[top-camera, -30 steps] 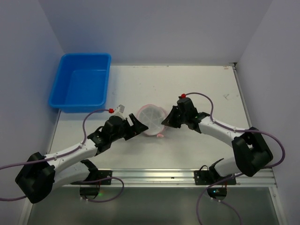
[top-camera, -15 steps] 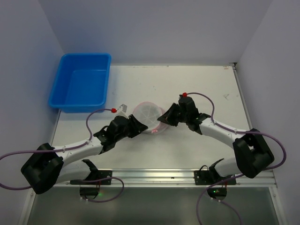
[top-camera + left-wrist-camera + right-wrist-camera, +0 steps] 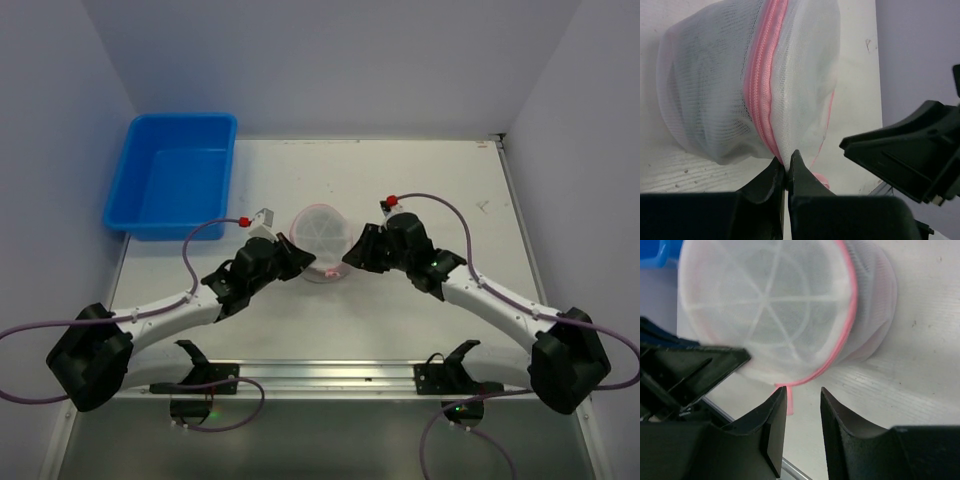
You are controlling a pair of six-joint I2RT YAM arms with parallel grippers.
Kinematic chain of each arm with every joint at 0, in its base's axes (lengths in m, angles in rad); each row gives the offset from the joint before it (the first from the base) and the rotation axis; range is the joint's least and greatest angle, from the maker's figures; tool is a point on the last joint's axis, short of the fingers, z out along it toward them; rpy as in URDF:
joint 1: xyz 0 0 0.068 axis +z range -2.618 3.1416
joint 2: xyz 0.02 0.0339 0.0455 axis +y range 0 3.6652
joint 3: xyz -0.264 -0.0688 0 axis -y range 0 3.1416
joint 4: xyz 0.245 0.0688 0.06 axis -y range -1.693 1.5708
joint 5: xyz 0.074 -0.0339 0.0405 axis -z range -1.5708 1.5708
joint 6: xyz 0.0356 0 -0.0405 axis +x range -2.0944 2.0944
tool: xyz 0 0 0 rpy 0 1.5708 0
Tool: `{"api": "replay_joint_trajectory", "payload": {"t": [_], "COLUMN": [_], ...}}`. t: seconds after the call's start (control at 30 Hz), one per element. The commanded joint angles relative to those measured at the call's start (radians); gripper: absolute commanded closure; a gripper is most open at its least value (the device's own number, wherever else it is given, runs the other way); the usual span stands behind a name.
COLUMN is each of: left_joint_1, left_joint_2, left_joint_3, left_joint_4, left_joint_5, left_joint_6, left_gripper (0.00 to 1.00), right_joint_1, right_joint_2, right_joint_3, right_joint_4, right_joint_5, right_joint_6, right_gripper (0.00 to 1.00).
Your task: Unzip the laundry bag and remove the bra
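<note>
The laundry bag [image 3: 322, 238], a small round white mesh drum with pink trim, lies mid-table between both arms. My left gripper [image 3: 300, 263] is at its near-left side. In the left wrist view the left gripper [image 3: 786, 161] is shut, pinching the mesh of the laundry bag [image 3: 715, 90] right beside the pink zipper [image 3: 761, 95]. My right gripper [image 3: 352, 258] is at the near-right side. In the right wrist view the right gripper [image 3: 803, 396] stands open just below the laundry bag's [image 3: 770, 305] round face, with a pink tab [image 3: 790, 402] hanging beside its left finger. The bra is hidden.
A blue plastic bin [image 3: 170, 185] stands at the far left of the table [image 3: 440, 190]. The purple walls close in on both sides. A metal rail [image 3: 330, 375] runs along the near edge by the arm bases.
My left gripper has closed on the bag's edge. My right gripper has opened from shut. The bag has shifted slightly away from the arms.
</note>
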Motion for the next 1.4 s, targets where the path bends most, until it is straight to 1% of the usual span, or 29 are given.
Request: {"api": "replay_joint_trajectory", "payload": {"t": [0.0, 0.07, 0.1, 0.17, 0.2, 0.3, 0.43, 0.6, 1.0, 1.1, 1.23, 1.37], "left_joint_1": [-0.008, -0.014, -0.016, -0.017, -0.019, -0.022, -0.022, -0.023, -0.022, -0.022, -0.022, -0.023], "left_joint_2": [0.011, 0.021, 0.025, 0.031, 0.031, 0.036, 0.038, 0.039, 0.053, 0.054, 0.054, 0.054], "left_joint_3": [0.067, 0.093, 0.101, 0.116, 0.118, 0.128, 0.141, 0.154, 0.18, 0.184, 0.184, 0.18], "left_joint_4": [-0.001, -0.018, -0.032, -0.043, -0.047, -0.055, -0.075, -0.112, -0.144, -0.145, -0.15, -0.152], "left_joint_5": [-0.067, -0.071, -0.071, -0.073, -0.073, -0.07, -0.07, -0.077, -0.081, -0.076, -0.076, -0.074], "left_joint_6": [0.052, 0.062, 0.064, 0.064, 0.065, 0.068, 0.073, 0.075, 0.079, 0.079, 0.081, 0.084], "left_gripper": [1.0, 1.0, 1.0, 1.0, 1.0, 1.0, 1.0, 1.0, 1.0, 1.0, 1.0, 1.0], "right_joint_1": [0.062, 0.116, 0.157, 0.199, 0.231, 0.271, 0.305, 0.343, 0.392, 0.395, 0.4, 0.4], "right_joint_2": [-0.073, -0.083, -0.086, -0.078, -0.057, -0.003, 0.081, 0.135, 0.19, 0.203, 0.213, 0.216], "right_joint_3": [0.075, 0.093, 0.115, 0.138, 0.167, 0.222, 0.265, 0.302, 0.311, 0.316, 0.322, 0.33], "right_joint_4": [-0.075, -0.086, -0.089, -0.098, -0.1, -0.124, -0.146, -0.195, -0.235, -0.238, -0.241, -0.241], "right_joint_5": [0.136, 0.158, 0.196, 0.227, 0.234, 0.267, 0.311, 0.38, 0.452, 0.466, 0.489, 0.504], "right_joint_6": [-0.195, -0.248, -0.262, -0.289, -0.315, -0.344, -0.369, -0.398, -0.412, -0.41, -0.403, -0.4], "right_gripper": [0.64, 0.63, 0.63, 0.63, 0.62, 0.62, 0.62, 0.61, 0.62, 0.64, 0.71, 0.8]}}
